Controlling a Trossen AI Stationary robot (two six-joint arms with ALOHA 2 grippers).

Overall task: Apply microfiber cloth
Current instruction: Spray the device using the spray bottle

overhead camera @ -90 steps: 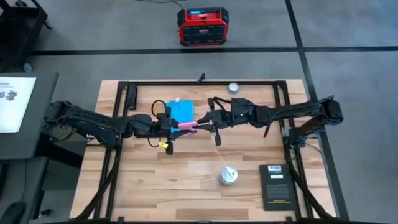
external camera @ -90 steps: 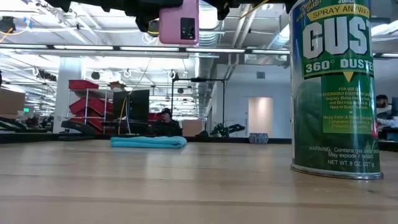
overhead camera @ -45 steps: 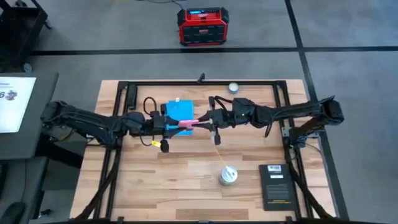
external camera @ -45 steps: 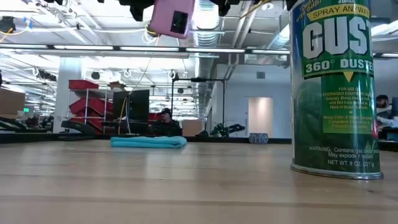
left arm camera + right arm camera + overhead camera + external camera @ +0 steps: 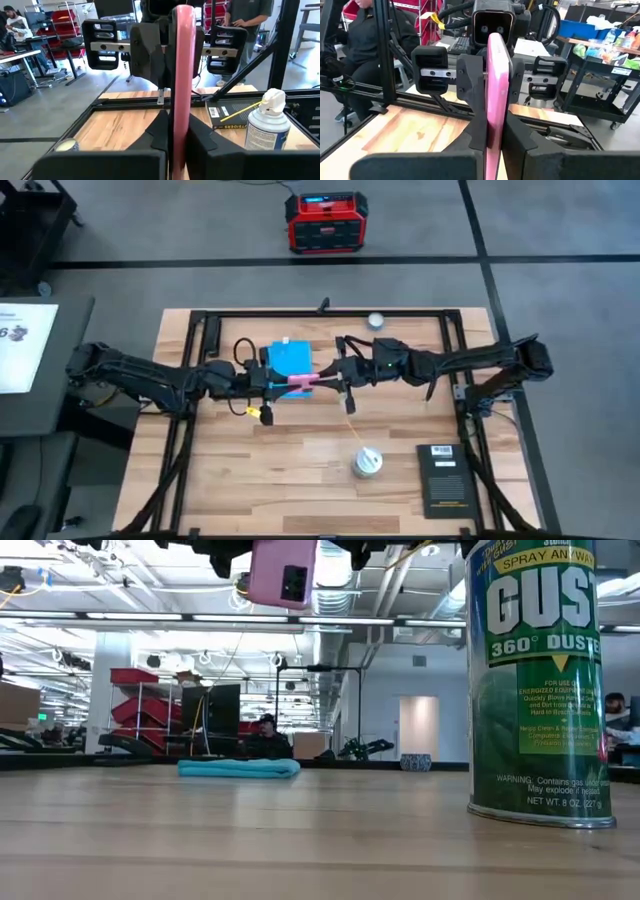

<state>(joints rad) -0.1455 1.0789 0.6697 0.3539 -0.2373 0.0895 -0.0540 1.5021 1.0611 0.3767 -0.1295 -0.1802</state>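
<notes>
Wooden counter [image 5: 250, 470] carries the microfiber cloth [image 5: 290, 358] lying flat, while left end effector [image 5: 278, 383] and right end effector [image 5: 328, 378] each clamp the pink phone [image 5: 300, 381] above it.

- The phone [image 5: 301, 382] hangs above the table [image 5: 230, 470], between the left gripper [image 5: 277, 383] and right gripper [image 5: 328, 381].
- The microfiber cloth [image 5: 291, 359] lies beneath it.
- The spray can [image 5: 366, 463] stands left of the booklet [image 5: 444, 478].

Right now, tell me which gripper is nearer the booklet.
Right. The right gripper holds the phone by the end on the side of the booklet; the left gripper holds the opposite end, farther off.
</notes>
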